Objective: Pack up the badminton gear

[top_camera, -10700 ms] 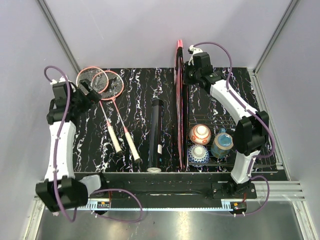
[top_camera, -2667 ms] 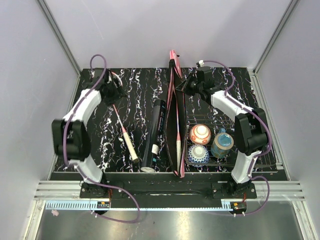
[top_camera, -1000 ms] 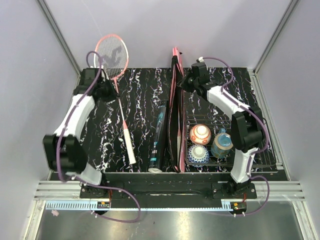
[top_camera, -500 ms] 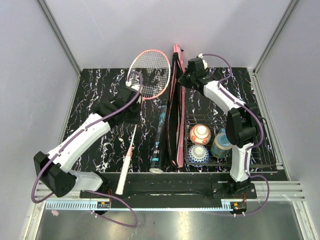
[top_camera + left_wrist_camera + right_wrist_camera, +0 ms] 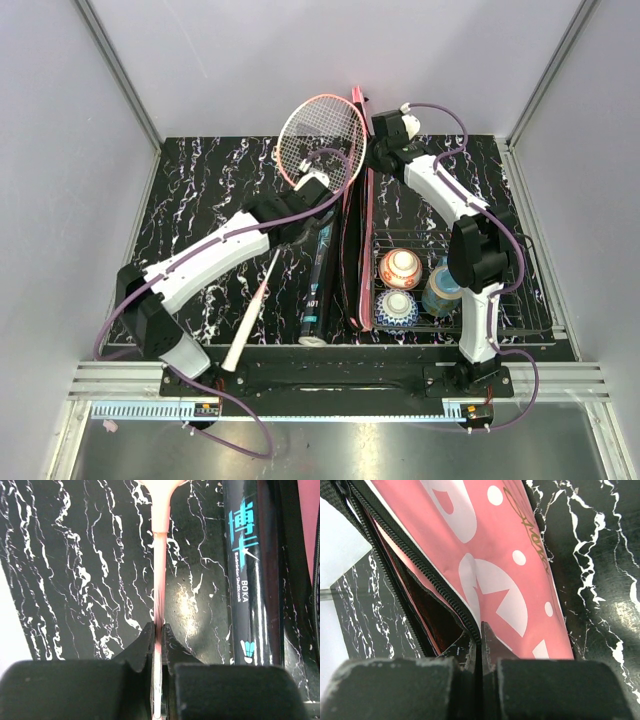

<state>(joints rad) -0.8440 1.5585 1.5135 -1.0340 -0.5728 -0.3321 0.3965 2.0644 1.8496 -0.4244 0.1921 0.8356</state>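
My left gripper (image 5: 297, 222) is shut on the thin pink shaft (image 5: 159, 575) of a pink-framed racket (image 5: 322, 138). The racket's head is raised at the back centre, beside the far end of the pink cover (image 5: 360, 250). Its white handle (image 5: 248, 322) points down to the front left. The long black tube (image 5: 315, 278) lies between racket and cover; its blue print shows in the left wrist view (image 5: 246, 565). My right gripper (image 5: 368, 165) is shut on the cover's zipper edge (image 5: 465, 615), holding the cover (image 5: 515, 585) open so its dark inside shows.
A black wire basket (image 5: 500, 325) at the right front holds two patterned bowls (image 5: 400, 268) (image 5: 398, 308) and a cup (image 5: 443, 288). Grey walls close in the back and both sides. The right arm's links run over the basket's right side.
My left arm has swung the racket from the back left to the centre, bringing its head next to the cover's far end. The right gripper stays clamped on the cover edge.
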